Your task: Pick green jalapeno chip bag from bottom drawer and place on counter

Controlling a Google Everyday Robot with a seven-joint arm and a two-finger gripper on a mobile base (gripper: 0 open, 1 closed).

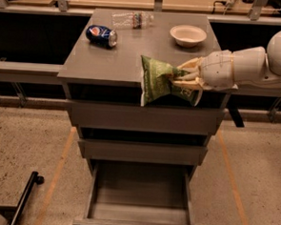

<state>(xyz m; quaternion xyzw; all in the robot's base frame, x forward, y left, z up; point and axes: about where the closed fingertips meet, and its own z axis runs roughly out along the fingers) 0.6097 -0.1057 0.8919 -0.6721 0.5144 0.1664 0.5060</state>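
Grey counter [116, 61] with Pepsi can [101, 35], pincer [179, 78] clamped on green jalapeno chip bag [155, 80] at front edge

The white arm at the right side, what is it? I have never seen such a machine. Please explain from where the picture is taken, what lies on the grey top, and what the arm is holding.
It is a robot arm; its base is outside the picture. At its end sits a two-finger gripper, shut on a green chip bag. It holds the bag at the front edge of the counter, which is the grey top of a cabinet with three drawers. There is only one picture, taken from in front of the cabinet and looking down. On the counter lie a blue can on its side, a clear bottle and a white bowl. The bottom drawer stands pulled out.
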